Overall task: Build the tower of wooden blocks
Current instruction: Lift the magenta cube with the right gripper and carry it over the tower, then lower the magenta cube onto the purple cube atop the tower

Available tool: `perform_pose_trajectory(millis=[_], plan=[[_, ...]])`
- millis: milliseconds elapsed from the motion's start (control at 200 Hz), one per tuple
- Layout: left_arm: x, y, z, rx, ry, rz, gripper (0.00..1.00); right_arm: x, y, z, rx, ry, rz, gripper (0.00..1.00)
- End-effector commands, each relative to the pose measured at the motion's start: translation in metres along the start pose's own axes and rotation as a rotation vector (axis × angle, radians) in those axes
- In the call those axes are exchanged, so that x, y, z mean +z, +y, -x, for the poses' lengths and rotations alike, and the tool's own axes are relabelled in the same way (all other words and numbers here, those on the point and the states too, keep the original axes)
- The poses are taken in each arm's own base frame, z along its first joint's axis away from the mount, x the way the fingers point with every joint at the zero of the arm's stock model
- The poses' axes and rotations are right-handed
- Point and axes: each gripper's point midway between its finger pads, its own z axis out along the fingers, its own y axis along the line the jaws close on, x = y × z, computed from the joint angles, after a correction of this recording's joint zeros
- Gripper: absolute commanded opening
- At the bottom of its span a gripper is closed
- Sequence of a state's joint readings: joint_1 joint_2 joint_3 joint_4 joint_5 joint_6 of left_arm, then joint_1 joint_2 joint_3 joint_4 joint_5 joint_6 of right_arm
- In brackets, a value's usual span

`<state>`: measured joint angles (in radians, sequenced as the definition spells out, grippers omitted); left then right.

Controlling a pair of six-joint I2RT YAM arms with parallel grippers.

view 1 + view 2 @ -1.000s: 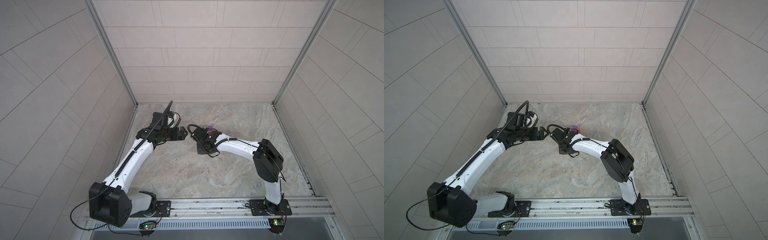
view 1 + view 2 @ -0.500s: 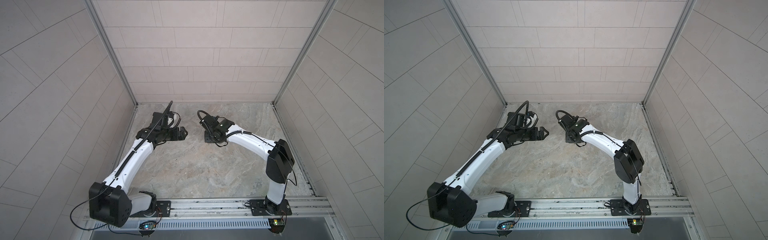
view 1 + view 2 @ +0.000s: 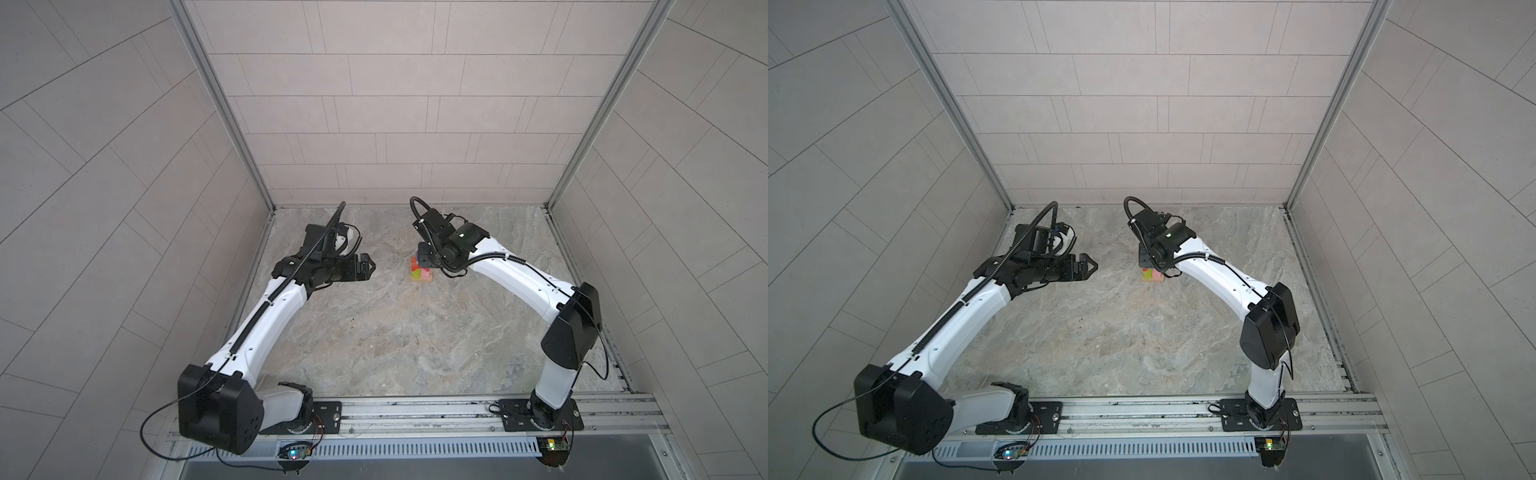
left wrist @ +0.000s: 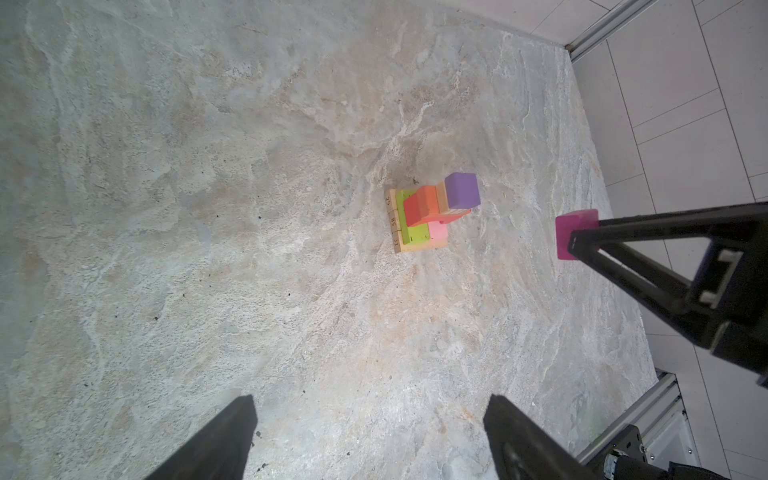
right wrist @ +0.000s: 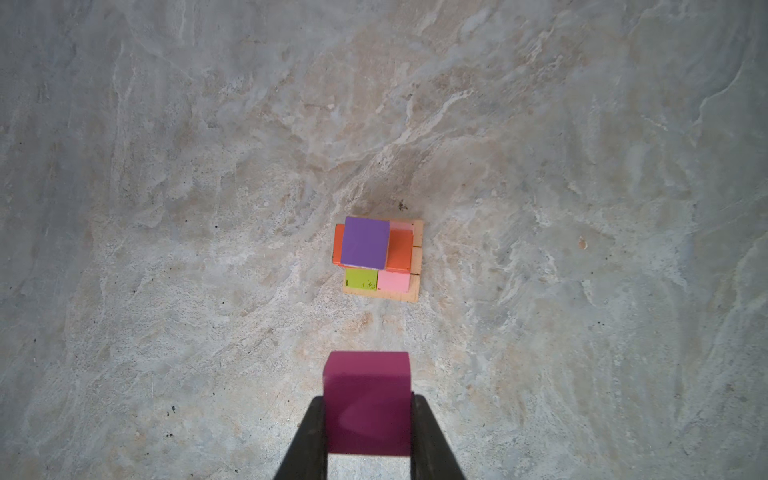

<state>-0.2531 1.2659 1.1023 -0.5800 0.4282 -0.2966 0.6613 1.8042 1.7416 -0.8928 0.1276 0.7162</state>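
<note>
The right fingers (image 5: 309, 436) pinch the magenta cube (image 5: 366, 386) in the air near the tower (image 3: 420, 272), which stands on the table (image 3: 374, 332), purple cube (image 5: 365, 243) on top. The left fingers (image 4: 232, 432), spread and empty, hang left of it.

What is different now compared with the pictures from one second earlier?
The right end effector, shut on the magenta cube, swung rightward in both top views, away from the left end effector, exposing more of the tower. The left one stayed open, in place.
</note>
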Motion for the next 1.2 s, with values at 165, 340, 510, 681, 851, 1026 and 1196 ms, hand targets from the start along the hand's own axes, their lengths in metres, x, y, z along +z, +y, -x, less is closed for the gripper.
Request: perform_pose_trajectory(millis=[165, 340, 510, 681, 851, 1026, 1196], plan=[[-0.005, -0.006, 0.0, 0.006, -0.011, -0.033, 0.93, 0.015, -0.002, 0.011, 0.004, 0.035, -0.047, 0.16], [-0.006, -0.007, 0.0, 0.007, -0.013, -0.036, 0.93, 0.027, 0.005, 0.016, 0.031, 0.049, -0.059, 0.15], [-0.007, -0.008, 0.0, 0.01, -0.016, -0.038, 0.93, 0.032, 0.009, 0.022, 0.031, 0.059, -0.065, 0.15], [-0.007, -0.008, 0.0, 0.011, -0.017, -0.039, 0.93, 0.041, 0.011, 0.021, 0.041, 0.075, -0.069, 0.15], [-0.007, -0.007, 0.0, 0.01, -0.016, -0.037, 0.93, 0.048, 0.011, 0.021, 0.044, 0.085, -0.078, 0.15], [-0.007, -0.007, 0.0, 0.009, -0.017, -0.037, 0.93, 0.054, 0.009, 0.021, 0.049, 0.092, -0.084, 0.15], [-0.007, -0.007, -0.001, 0.008, -0.015, -0.037, 0.93, 0.062, 0.007, 0.02, 0.063, 0.107, -0.09, 0.15]])
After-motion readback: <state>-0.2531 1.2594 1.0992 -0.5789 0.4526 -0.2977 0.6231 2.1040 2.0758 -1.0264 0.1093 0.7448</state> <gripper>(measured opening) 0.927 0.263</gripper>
